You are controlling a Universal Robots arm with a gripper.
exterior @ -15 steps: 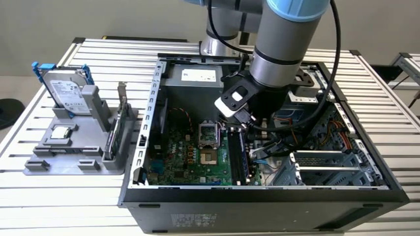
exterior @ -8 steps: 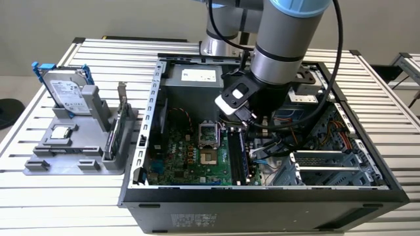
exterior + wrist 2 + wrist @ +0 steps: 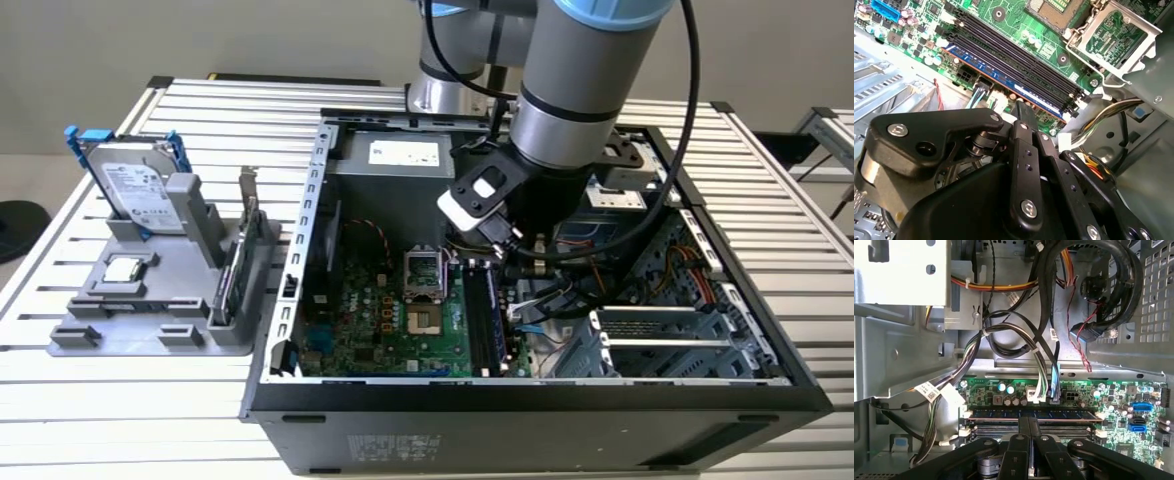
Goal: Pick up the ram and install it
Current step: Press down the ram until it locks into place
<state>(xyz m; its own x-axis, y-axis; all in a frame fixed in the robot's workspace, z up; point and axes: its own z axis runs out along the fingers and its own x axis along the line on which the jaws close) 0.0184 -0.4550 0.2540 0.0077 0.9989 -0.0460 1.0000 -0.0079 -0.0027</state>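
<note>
Gripper (image 3: 1029, 432) down inside the open computer case (image 3: 747, 400), fingers pinched nearly together on the top edge of the ram (image 3: 1029, 414), which sits in the slot at the motherboard's (image 3: 387, 330) three-o'clock edge. Light, stiff, fragile stick: hold the edges.

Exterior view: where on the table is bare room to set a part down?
Bare table slats lie in front of the gray fixture, and on the exterior view's right of the computer case. Crowded: the fixture itself, and the case interior with its cables.
</note>
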